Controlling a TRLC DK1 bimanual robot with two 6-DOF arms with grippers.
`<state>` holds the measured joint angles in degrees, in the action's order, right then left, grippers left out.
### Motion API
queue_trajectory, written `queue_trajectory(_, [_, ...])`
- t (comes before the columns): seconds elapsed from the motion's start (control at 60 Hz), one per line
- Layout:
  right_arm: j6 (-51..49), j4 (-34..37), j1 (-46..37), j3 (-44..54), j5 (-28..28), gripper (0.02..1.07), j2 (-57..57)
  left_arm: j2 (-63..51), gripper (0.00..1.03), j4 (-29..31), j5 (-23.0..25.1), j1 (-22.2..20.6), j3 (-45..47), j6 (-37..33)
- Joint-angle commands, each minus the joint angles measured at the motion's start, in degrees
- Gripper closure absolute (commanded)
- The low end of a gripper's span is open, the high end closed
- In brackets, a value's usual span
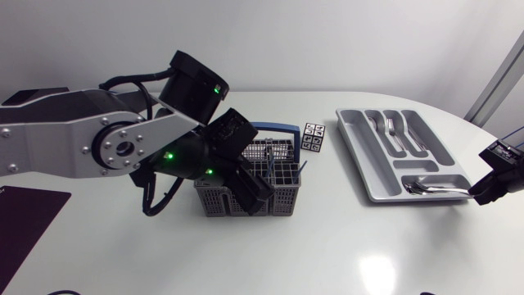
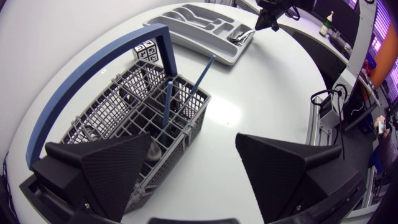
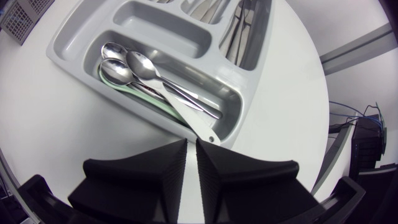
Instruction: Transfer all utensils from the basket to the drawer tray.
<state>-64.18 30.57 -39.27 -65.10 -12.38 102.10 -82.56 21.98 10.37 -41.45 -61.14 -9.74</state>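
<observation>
1. At the middle of the white tabletop [image 1: 327,246] stands the grey plastic mesh basket [image 1: 282,201] with its blue arched handle [image 2: 168,53].
2. My left pincer [image 2: 204,143] hangs low over the basket's near end, spread wide and holding nothing. One finger is above a corner compartment, the other above bare tabletop just beside the basket.
3. Two thin blue utensil handles [image 2: 168,102] stick up out of the basket's compartments just ahead of that pincer, one upright and one leaning outward. Something dark lies low in the compartment under my finger; I cannot tell what it is.
4. Just beyond the basket sits a small cube with black-and-white markers [image 1: 313,137].
5. Well apart from the basket, on my right side, lies the grey plastic drawer tray [image 1: 357,152] with several long compartments.
6. Its cross compartment nearest my right pincer holds three shiny metal spoons [image 3: 134,65], with a pale flat handle lying on top. Metal forks [image 1: 389,127] lie in the long compartments.
7. My right pincer [image 3: 191,155] sits just off the tray's near end. Its fingers are pressed almost together with only a slit between them, and it grips nothing.
8. A dark mat [image 1: 24,217] lies at the tabletop's left edge.
</observation>
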Motion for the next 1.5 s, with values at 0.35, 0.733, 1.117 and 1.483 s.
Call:
queue_trajectory(0.35, [2.66, -0.51, -1.16, -4.42, 2.01, 1.01, 7.41, -1.11, 0.09, -0.18, -0.09, -0.91, -1.43, -0.81])
queue_trajectory(0.733, [5.65, -2.79, 2.35, -5.83, 1.48, 1.01, 8.37, -1.02, 0.09, -0.09, -0.09, -0.82, -1.26, -0.9])
queue_trajectory(1.117, [8.99, -2.71, 5.6, 2.26, -4.41, 0.17, -7.27, -1.81, 0.09, -2.11, 0.0, -0.56, -2.49, -0.37])
queue_trajectory(1.483, [16.55, 1.78, 20.98, 14.3, -6.51, 0.17, -27.13, -6.29, 0.17, -17.93, -7.29, 0.76, 2.08, -0.81])
